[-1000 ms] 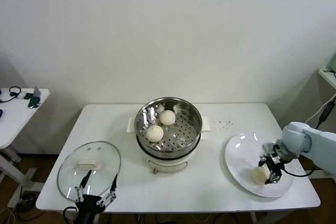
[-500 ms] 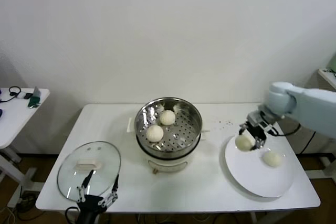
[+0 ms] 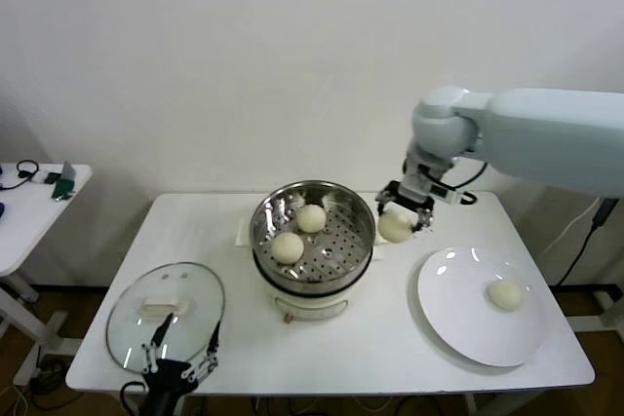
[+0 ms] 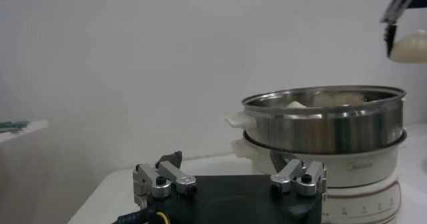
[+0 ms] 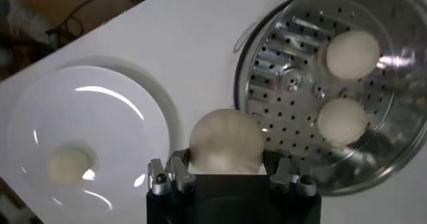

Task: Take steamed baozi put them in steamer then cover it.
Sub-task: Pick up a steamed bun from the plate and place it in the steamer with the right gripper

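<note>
My right gripper [image 3: 398, 216] is shut on a cream-white baozi [image 3: 395, 227] and holds it in the air just right of the steamer's rim; the same bun fills the jaws in the right wrist view [image 5: 225, 142]. The steel steamer [image 3: 361, 209] on its white pot base holds two baozi [image 3: 288, 246] [image 3: 311, 218], also seen in the right wrist view [image 5: 352, 54] [image 5: 341, 121]. One more baozi [image 3: 505, 294] lies on the white plate [image 3: 458, 314]. The glass cover [image 3: 166, 315] lies flat at the table's front left. My left gripper [image 3: 178, 355] is open, parked by the cover's near edge.
The white table [image 3: 409, 348] ends just in front of the plate and cover. A small side table [image 3: 39, 207] with cables stands far left. In the left wrist view the steamer [image 4: 327, 120] stands ahead with the held bun [image 4: 408, 45] above its far side.
My right gripper closed on a baozi on the plate, lifted it and carried it left to the steamer's right rim. One bun stays on the plate. The left arm has not moved.
</note>
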Robot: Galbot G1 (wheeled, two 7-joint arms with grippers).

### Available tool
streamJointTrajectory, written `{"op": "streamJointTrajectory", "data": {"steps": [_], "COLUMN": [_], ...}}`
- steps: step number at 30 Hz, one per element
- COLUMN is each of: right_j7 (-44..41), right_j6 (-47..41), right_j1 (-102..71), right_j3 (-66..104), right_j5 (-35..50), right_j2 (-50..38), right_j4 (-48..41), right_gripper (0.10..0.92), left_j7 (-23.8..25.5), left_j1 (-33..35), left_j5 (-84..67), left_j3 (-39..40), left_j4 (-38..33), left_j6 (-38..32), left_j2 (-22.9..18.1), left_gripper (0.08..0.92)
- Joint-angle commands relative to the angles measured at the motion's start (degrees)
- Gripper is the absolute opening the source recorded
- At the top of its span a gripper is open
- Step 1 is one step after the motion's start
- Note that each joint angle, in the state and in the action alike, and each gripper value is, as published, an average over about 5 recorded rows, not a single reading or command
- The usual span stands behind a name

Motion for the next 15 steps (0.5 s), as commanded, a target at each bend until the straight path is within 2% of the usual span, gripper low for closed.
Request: {"op": "streamJointTrajectory", "data": {"steps": [1,8,15], "right_j7": [-0.28,-0.21,-0.19], "right_j6": [5.54,7.03,9.41], "right_j1": [-4.08,-11.07,-14.79], "right_j3": [3.96,5.07,4.33], "right_j5": [-6.76,-8.69,-8.85], "right_j2": [12.56,19.62,22.79], "right_j4": [-1.83,-8.24,-13.44], "right_gripper": [0.704,0.704,0.703], "left_j7": [-0.02,-0.39,-0.62], "left_j1": [0.12,0.09,-0.04], "left_j5": [-0.15,-1.24,-1.42], "left_j3": [-0.18,-1.15,-1.40], "left_j4": [-0.08,0.50,0.80], "left_j6": [0.01,-0.02,0.25], "left_j2": [-0.03,0.57,0.91], "left_gripper": [0.823,0.823,0.823]}}
